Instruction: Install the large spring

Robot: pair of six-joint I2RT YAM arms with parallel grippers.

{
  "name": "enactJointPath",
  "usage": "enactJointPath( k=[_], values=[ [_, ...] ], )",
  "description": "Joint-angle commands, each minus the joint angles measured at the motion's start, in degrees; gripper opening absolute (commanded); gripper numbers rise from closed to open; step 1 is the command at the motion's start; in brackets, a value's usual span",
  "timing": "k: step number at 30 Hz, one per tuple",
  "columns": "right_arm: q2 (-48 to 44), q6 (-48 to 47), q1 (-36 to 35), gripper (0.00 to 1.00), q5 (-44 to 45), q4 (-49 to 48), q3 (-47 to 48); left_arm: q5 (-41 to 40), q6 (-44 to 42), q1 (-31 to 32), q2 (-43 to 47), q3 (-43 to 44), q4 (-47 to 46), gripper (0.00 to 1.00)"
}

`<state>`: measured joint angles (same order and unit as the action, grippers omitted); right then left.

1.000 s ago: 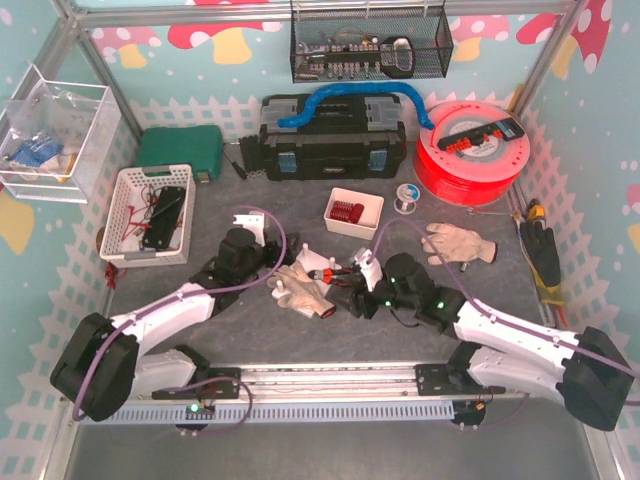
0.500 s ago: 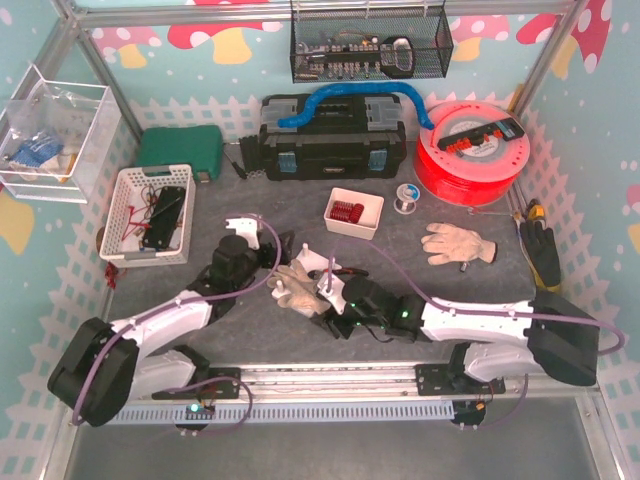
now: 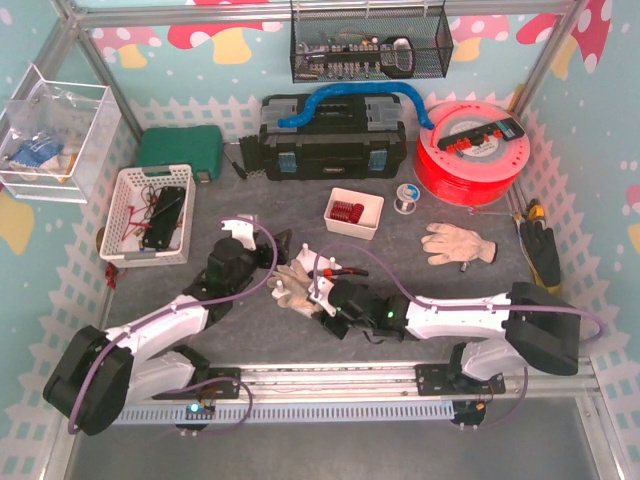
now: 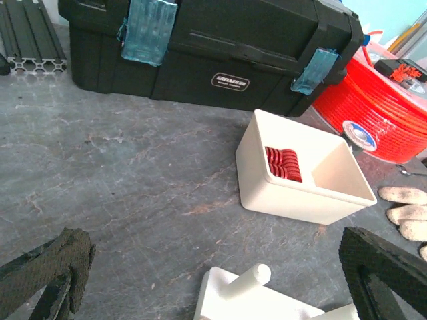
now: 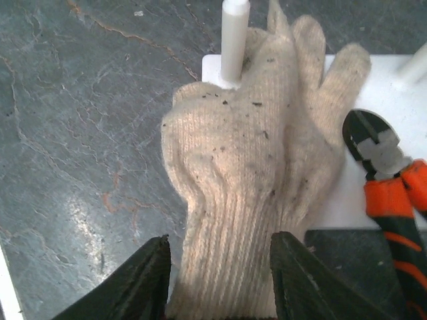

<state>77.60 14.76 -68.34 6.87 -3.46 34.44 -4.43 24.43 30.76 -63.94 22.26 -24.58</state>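
No large spring can be picked out. Red ribbed pieces (image 4: pixel 283 165) sit in the white bin (image 4: pixel 287 200), at 1 o'clock from the white peg base (image 4: pixel 253 307). A glove (image 5: pixel 253 180) drapes over that base, with orange-handled pliers (image 5: pixel 393 193) beside it. The right gripper (image 5: pixel 220 280) straddles the glove's cuff, and whether it pinches cannot be told. The left gripper (image 4: pixel 217 257) gapes wide, holding nothing

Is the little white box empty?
Not empty. The white box holds a row of red pieces at one end; the rest of it looks bare.

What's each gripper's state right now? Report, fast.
Left gripper: open, holding nothing.
Right gripper: closing, straddling the glove, not clearly clamped.
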Motion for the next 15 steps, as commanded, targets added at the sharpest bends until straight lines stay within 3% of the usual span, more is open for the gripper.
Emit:
enactJointPath(
  k=[1, 9, 15],
  values=[
    [-0.7, -0.6, -0.5, 0.4, 2.1, 1.0, 1.5, -1.0, -1.5, -0.4, 0.1, -0.5, -0.5, 0.99],
    [-5.6, -0.6, -0.5, 0.12, 4.1, 2.9, 4.1, -1.4, -2.4, -0.4, 0.7, -0.8, -0.8, 0.99],
    [-10.6, -2.5, -0.5, 0.02, 6.5, 5.4, 8.3, -1.3, -2.1, -0.4, 0.7, -0.7, -0.5, 0.99]
  ],
)
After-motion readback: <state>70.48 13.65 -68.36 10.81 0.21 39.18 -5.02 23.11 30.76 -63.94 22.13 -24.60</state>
